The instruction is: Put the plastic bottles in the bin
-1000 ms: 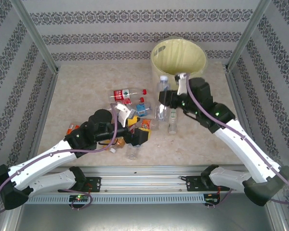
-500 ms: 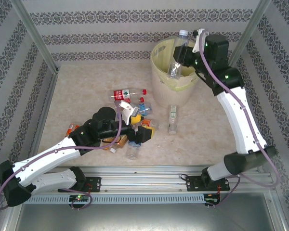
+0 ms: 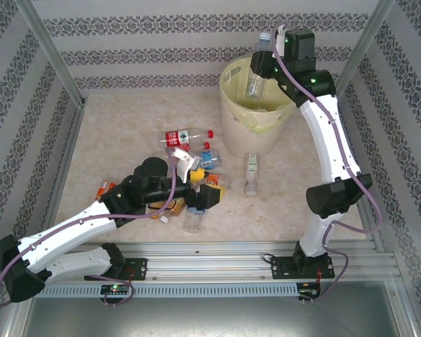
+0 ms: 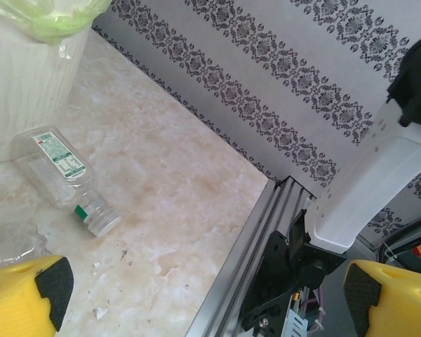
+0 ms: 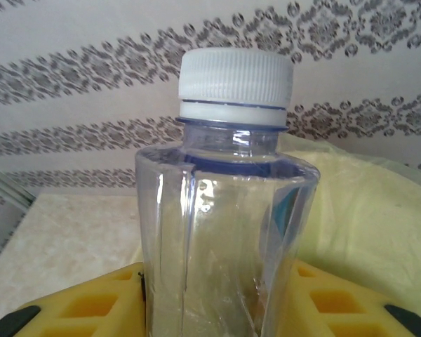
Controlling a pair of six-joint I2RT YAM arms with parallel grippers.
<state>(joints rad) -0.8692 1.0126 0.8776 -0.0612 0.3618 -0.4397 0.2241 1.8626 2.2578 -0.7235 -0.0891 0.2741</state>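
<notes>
My right gripper (image 3: 264, 64) is shut on a clear plastic bottle (image 3: 256, 74) with a white cap, holding it neck-up above the opening of the pale-yellow bin (image 3: 247, 137). In the right wrist view the bottle (image 5: 224, 210) stands between my yellow fingers (image 5: 77, 309), with the bin's yellowish liner (image 5: 365, 210) behind it. My left gripper (image 3: 205, 187) hangs open over a heap of bottles (image 3: 196, 168) at the table's middle. Its black pads (image 4: 50, 284) are wide apart with nothing between them. One clear bottle (image 4: 59, 172) lies on its side next to the bin (image 4: 28, 84).
A red-labelled bottle (image 3: 184, 137) lies left of the bin, another clear one (image 3: 191, 221) near the front rail (image 3: 217, 256). An orange-capped piece (image 3: 102, 188) sits by my left arm. The right arm's white link (image 4: 379, 175) rises by the rail. Patterned walls enclose the table.
My right arm has lifted the clear bottle from well above the table in front of the bin up over the bin's opening. The left gripper has stayed over the heap, shifting only slightly.
</notes>
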